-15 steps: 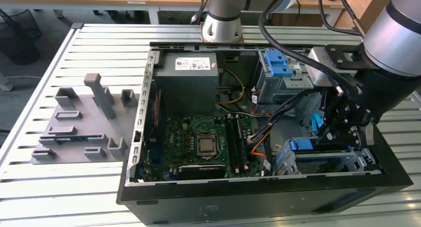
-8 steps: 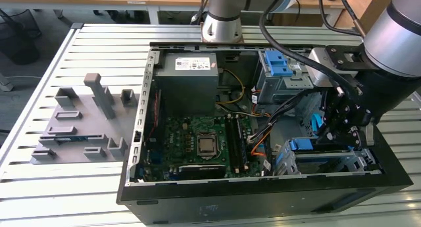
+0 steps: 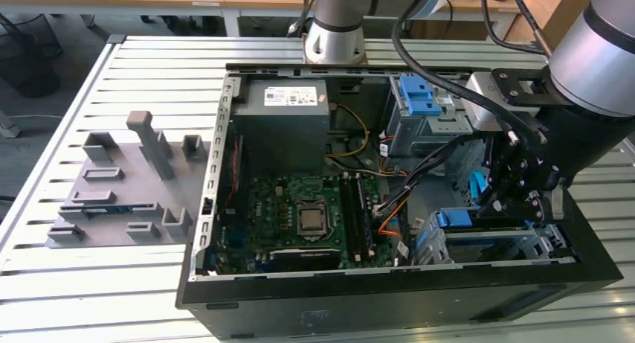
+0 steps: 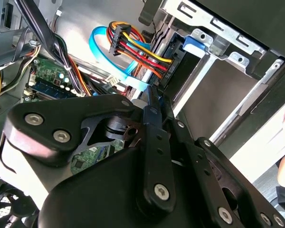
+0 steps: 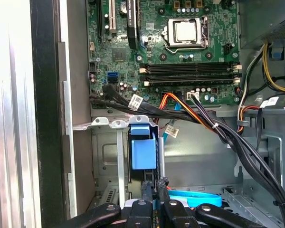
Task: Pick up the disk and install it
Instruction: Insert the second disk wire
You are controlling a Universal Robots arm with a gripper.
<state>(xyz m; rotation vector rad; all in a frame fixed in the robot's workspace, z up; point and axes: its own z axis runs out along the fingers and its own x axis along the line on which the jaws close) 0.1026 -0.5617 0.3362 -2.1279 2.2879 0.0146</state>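
The disk (image 5: pixel 143 151) was seen edge-on, mostly as its blue plastic carrier: a blue tab and frame standing upright in the metal drive cage (image 5: pixel 104 166) at one corner of the open computer case (image 3: pixel 397 313). Its silver body and label could not be made out. In the exterior view the same blue carrier (image 3: pixel 454 218) was seen inside the cage, towards the exterior view's right. The disk was therefore judged to be off the worktop (image 3: pixel 100 298) and in its bay, so the install step, not the pick-up, was judged to be in hand. Whether the carrier was fully home could not be told.

The gripper (image 5: pixel 154 187) was held just beside the carrier's near edge. Its fingers were nearly closed, most likely with something thin pinched between them. Contact with the carrier could not be confirmed. In the second wrist view the nearly closed tip of the gripper (image 4: pixel 152 95) was seen close to a bundle of red, orange and yellow wires (image 4: pixel 133 45). A flat blue ribbon cable (image 5: pixel 194 197) lay just beside the fingers.

Any further seating was judged to call for a straight push along the cage's rails, kept clear of those cables, so that the carrier would not be tilted or a wire trapped.

Beyond the cage, the green motherboard (image 5: pixel 180 57) was seen. Outside the case, a grey fixture plate (image 3: pixel 119 187) lay on the worktop.
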